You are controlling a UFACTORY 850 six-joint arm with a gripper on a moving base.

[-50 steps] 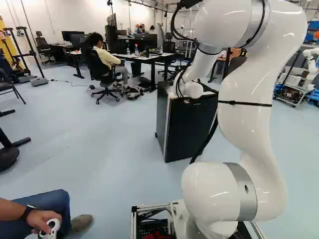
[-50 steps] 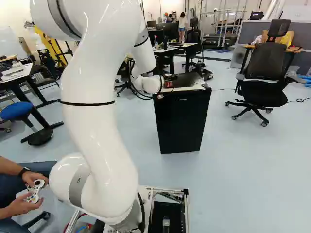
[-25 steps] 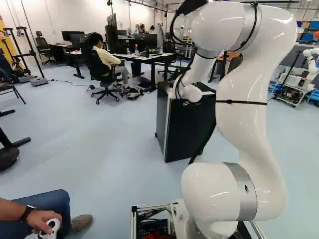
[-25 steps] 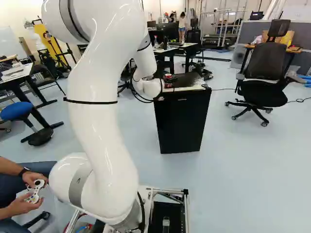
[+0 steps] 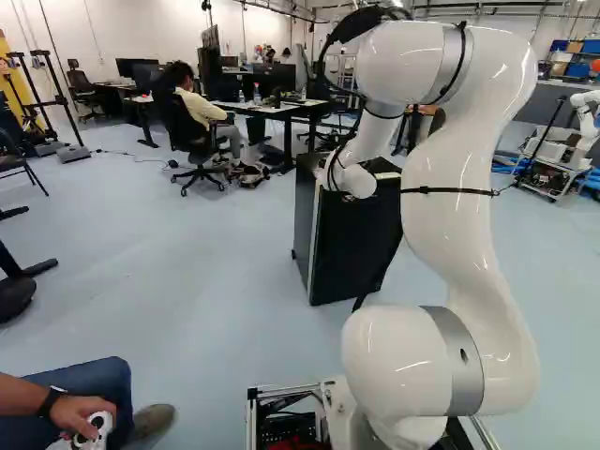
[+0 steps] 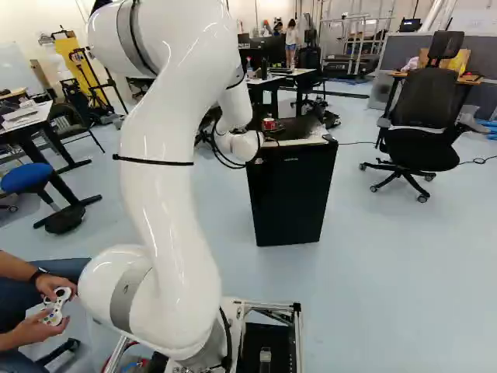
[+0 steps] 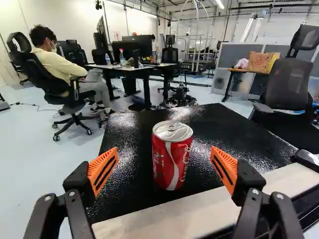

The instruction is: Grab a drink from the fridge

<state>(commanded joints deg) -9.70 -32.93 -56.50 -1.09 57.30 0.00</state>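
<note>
Claw (image 7: 163, 154) open, I've got the orange pads (image 7: 101, 169) well apart, nothing gripped. Red can (image 7: 172, 164) is our drink, upright on top of the blk fridge (image 6: 291, 194), lined up w/ the gap btwn pads, touching neither; can't tell if it's past the tips or just inside. Pale strip (image 7: 169, 217) on fridge's near edge runs crosswise by the claw. Further out, ahead past the fridge: dark desk (image 7: 147, 92) w/ monitors (image 7: 145, 45). Blk office chair (image 7: 288, 82) ahead & off to claw's rt, cardboard box (image 7: 260, 61) btwn chair & desk. Another robot (image 5: 586, 122) well off to claw's rt
</note>
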